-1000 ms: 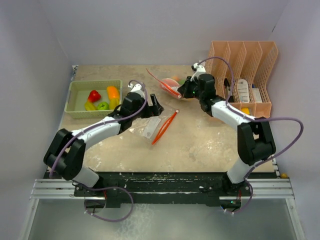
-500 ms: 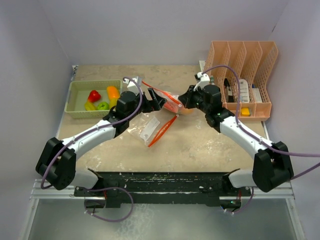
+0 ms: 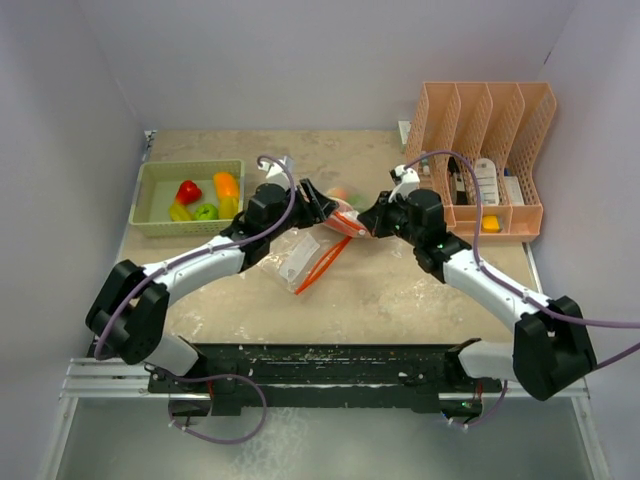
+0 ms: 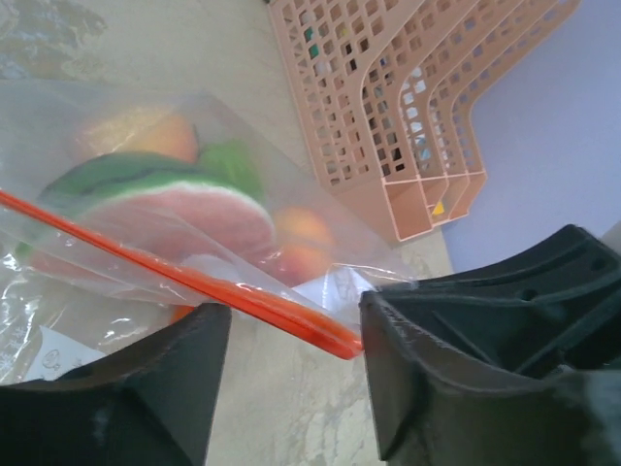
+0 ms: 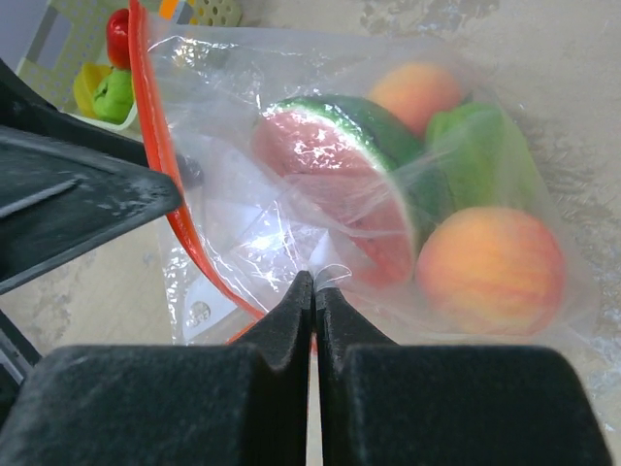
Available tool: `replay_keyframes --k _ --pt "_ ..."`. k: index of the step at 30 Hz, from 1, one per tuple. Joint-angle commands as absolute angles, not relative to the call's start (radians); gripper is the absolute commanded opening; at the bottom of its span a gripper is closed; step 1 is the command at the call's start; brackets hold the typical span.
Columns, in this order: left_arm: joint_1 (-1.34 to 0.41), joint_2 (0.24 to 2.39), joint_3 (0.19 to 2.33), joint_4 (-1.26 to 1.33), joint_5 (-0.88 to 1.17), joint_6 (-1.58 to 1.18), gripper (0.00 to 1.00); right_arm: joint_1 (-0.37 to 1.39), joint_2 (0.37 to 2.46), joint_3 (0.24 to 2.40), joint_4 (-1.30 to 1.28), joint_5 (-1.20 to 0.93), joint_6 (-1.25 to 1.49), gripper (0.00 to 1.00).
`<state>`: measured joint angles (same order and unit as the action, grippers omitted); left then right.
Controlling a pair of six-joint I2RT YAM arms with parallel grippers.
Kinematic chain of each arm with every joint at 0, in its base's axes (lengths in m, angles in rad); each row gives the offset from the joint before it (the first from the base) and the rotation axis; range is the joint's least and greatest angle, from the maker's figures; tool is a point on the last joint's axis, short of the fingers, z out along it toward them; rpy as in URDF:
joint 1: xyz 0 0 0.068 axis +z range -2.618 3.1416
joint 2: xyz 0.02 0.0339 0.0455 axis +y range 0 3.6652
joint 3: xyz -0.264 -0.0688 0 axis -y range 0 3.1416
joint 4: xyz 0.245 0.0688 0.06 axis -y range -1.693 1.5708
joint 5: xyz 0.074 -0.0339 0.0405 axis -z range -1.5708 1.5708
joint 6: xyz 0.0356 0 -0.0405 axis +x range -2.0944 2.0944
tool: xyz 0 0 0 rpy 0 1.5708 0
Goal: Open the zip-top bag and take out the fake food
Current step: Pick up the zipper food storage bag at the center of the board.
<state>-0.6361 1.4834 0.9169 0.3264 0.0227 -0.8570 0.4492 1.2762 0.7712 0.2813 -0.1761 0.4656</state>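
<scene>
A clear zip-top bag (image 3: 344,214) with an orange zip strip (image 4: 254,297) hangs between my two grippers over the middle of the table. Inside it is fake food: a watermelon slice (image 5: 340,175), a peach (image 5: 490,257), a second peach (image 5: 417,92) and a green piece (image 5: 485,155). My right gripper (image 5: 313,280) is shut on a fold of the bag's plastic, close to the zip. My left gripper (image 4: 291,332) is open, its jaws on either side of the zip strip's end. In the top view the left gripper (image 3: 318,205) and right gripper (image 3: 367,222) face each other across the bag.
An empty zip-top bag (image 3: 293,255) with an orange strip lies flat just in front of the left gripper. A green bin (image 3: 152,203) at the back left holds several toy fruits. A peach mesh organizer (image 3: 487,150) with bottles stands at the back right.
My right gripper has carried the bag from the back of the table toward the middle. The left gripper has moved up to the bag's zip, and its jaws have narrowed.
</scene>
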Motion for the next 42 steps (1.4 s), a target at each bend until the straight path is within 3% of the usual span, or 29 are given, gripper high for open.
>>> replay_keyframes --k 1,5,6,7,9,11,22,31,42 --pt "-0.649 1.509 0.963 0.367 0.022 -0.903 0.46 0.456 1.219 0.760 0.327 -0.193 0.470 0.03" --pt "-0.652 1.522 0.970 0.387 0.045 -0.912 0.11 0.456 1.201 0.763 0.309 -0.193 0.454 0.10" --pt "-0.652 1.526 0.978 0.380 0.049 -0.907 0.01 0.456 1.197 0.765 0.301 -0.193 0.451 0.15" --pt "-0.651 1.525 0.990 0.366 0.050 -0.901 0.00 0.455 1.191 0.764 0.292 -0.194 0.444 0.24" --pt "-0.652 1.518 1.018 0.320 0.045 -0.885 0.00 0.456 1.168 0.758 0.269 -0.188 0.423 0.37" --pt "-0.651 1.502 1.049 0.260 0.026 -0.867 0.00 0.456 1.129 0.746 0.236 -0.160 0.391 0.43" --pt "-0.650 1.471 1.248 0.013 0.012 -0.795 0.00 0.456 0.923 0.702 0.160 -0.182 0.243 0.49" --pt "-0.650 1.526 1.361 -0.151 -0.023 -0.770 0.00 0.466 0.959 0.690 0.160 -0.237 0.204 0.60" --pt "-0.650 1.552 1.392 -0.202 -0.056 -0.787 0.00 0.671 0.985 0.774 0.088 0.014 0.102 0.66"
